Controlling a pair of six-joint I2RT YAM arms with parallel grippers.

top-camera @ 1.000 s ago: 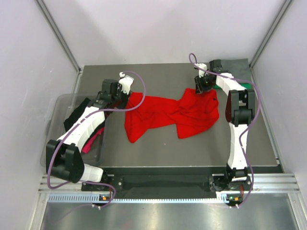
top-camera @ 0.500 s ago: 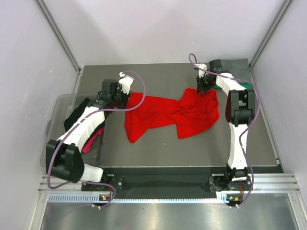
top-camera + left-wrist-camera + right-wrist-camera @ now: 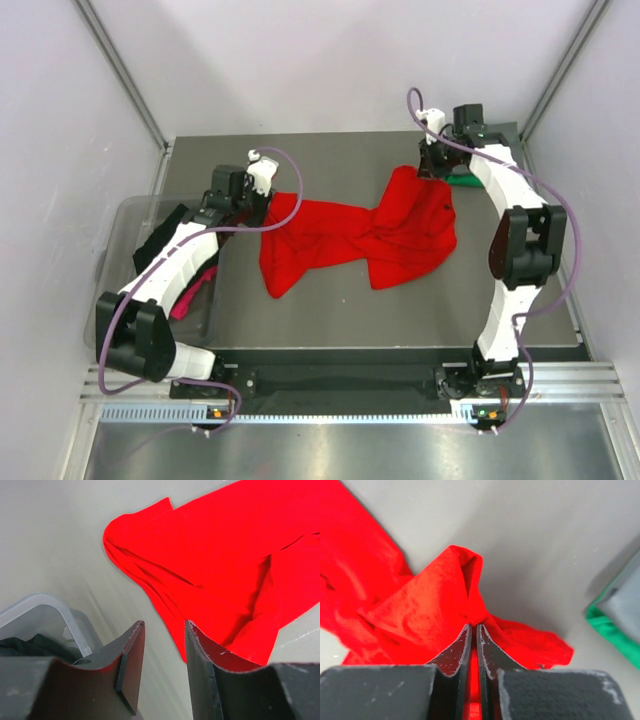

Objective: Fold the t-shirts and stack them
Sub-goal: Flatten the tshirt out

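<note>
Top external view: the red t-shirt (image 3: 350, 235) lies crumpled on the grey table (image 3: 330, 300), just right of the translucent plastic tub (image 3: 125, 215), which holds black cloth (image 3: 160, 235) and magenta cloth (image 3: 190, 300). Well right of the tub, at the shirt's far corner, the right gripper (image 3: 473, 627) has its jaws almost closed, pinching a peaked fold of red cloth, near a folded green t-shirt (image 3: 605, 625). Beside the tub's rim, the left gripper (image 3: 163, 625) hangs slightly parted over the shirt's nearest edge, gripping nothing.
</note>
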